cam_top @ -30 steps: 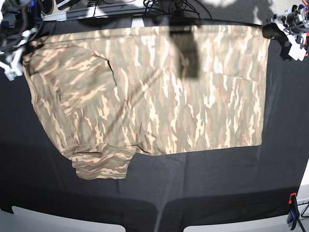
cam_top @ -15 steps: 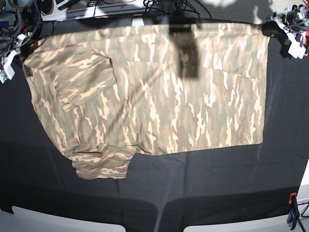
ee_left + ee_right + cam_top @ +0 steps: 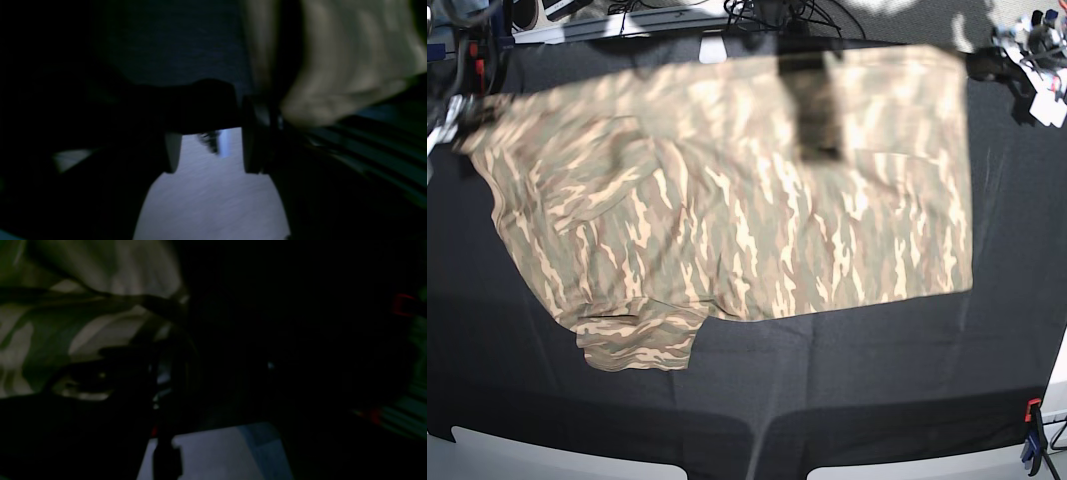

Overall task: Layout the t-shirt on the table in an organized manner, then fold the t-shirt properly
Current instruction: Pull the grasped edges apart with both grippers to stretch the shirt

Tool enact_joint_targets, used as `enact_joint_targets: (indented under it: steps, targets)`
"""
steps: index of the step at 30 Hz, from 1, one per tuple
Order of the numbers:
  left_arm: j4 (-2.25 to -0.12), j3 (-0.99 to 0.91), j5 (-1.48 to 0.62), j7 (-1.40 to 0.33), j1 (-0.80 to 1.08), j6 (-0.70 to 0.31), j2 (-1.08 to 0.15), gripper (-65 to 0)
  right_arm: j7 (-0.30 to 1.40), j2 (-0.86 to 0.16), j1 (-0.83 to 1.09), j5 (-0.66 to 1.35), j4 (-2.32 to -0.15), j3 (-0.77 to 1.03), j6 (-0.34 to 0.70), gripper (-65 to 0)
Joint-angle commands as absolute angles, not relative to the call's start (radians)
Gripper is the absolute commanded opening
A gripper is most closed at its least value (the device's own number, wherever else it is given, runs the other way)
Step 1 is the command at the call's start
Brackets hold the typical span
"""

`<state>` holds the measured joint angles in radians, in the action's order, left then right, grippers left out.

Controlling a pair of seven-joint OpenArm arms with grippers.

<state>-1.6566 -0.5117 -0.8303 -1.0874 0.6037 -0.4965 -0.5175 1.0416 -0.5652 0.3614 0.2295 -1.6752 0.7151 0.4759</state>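
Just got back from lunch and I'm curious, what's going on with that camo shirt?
A two-armed robot is working on folding the camouflage t-shirt on the black-covered table. The left gripper is open beside one top corner, apart from the cloth. The right gripper is at the opposite corner, too blurred to tell whether it grips. The shirt isn't neatly folded yet: one piece sticks out past the lower edge.

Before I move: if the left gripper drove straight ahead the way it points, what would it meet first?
Most likely the near upper corner of the t-shirt, just beyond the left gripper in the base view; its height above the cloth is unclear, so it might pass over.
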Motion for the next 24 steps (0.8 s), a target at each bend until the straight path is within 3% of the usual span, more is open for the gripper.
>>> enact_joint_targets:
  steps: [1, 5, 10, 13, 18, 24]
  targets:
    - [-1.691, -0.523, -0.826, -1.087, 0.607, -0.492, -0.535, -38.1, 1.028, -0.596, 0.332, 0.209, -1.689, 0.727, 0.465, -35.9]
    - [-1.75, -0.523, -0.81, -1.076, 0.607, -0.423, -0.535, -38.1, 1.072, -0.596, 0.283, 0.277, -1.689, 0.726, 0.494, -35.9]
    - [-1.77, -0.523, -0.822, -1.04, 0.607, -0.418, -0.535, -38.1, 1.144, -0.595, 0.283, 0.406, -1.689, 0.726, 0.582, -35.9]
    - [-1.77, -0.523, -0.962, -1.045, 0.607, -0.419, -0.53, -38.1, 1.144, -0.595, 0.293, 0.484, -1.689, 0.726, 0.604, -35.9]
    - [-1.77, -0.523, -1.103, -1.084, 0.607, -0.517, -0.472, -38.1, 1.147, -0.596, 0.325, 0.624, -1.689, 0.726, 0.675, -35.9]
    - [-1.77, -0.523, -1.109, -1.084, 0.61, -0.537, -0.412, -38.1, 1.152, -0.596, 0.427, 0.877, -1.689, 0.727, 0.698, -35.9]
